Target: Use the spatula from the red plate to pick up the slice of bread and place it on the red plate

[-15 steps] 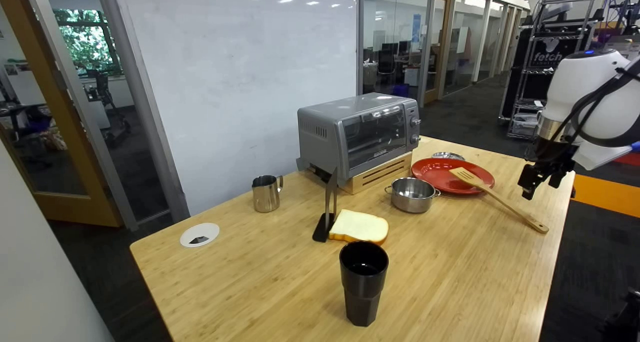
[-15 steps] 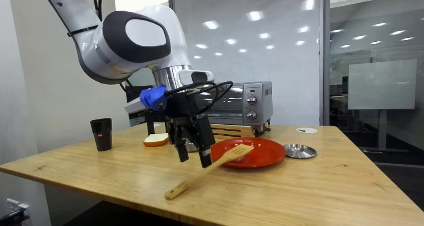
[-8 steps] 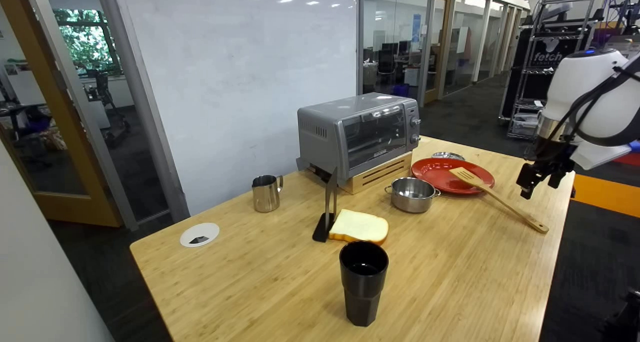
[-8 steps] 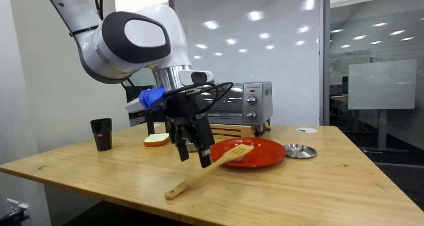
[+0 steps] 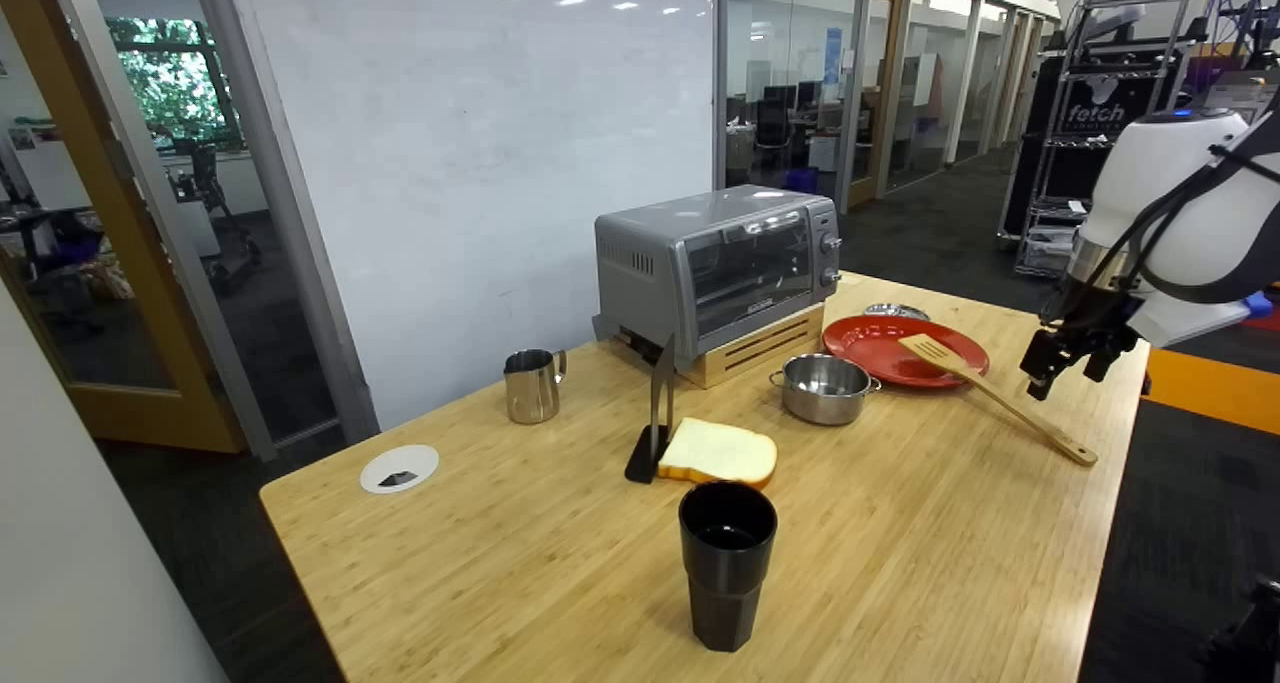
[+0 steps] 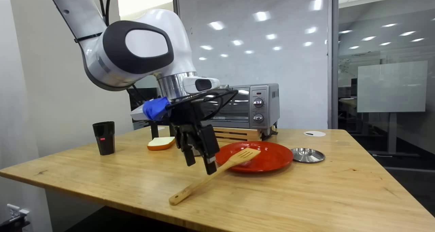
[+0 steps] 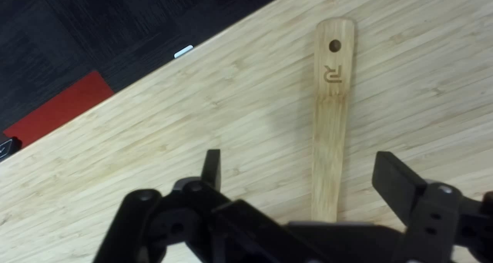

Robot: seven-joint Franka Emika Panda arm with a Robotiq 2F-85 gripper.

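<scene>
Our gripper [image 6: 200, 165] near centre in an exterior view, jaws spread apart, the spatula [image 6: 222, 168] slanting from lower centre onto the red plate [image 6: 276, 157], right of centre, our slice of bread [image 6: 160, 143] left of centre.

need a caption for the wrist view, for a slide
Open hand, the wooden spatula handle showing between its jaws, not yet gripped.

The arm [image 6: 73, 16] has a glossy white shell [image 6: 175, 43], a dark grey surround [image 6: 115, 53] framing a pale oval panel [image 6: 146, 43], a black strap [image 6: 88, 37] and a small blue light [image 5: 1183, 113] on top. Black cables [image 6: 108, 4] run along it, and a blue wrap [image 6: 155, 108] covers part of a white housing [image 6: 137, 114] beside the silver collar [image 6: 172, 86]. The matte black gripper [image 6: 201, 165] has blocky fingers [image 6: 210, 168], rounded knuckles [image 7: 144, 196], small holes [image 7: 435, 216] and a pale band [image 6: 211, 159] on one finger.
</scene>
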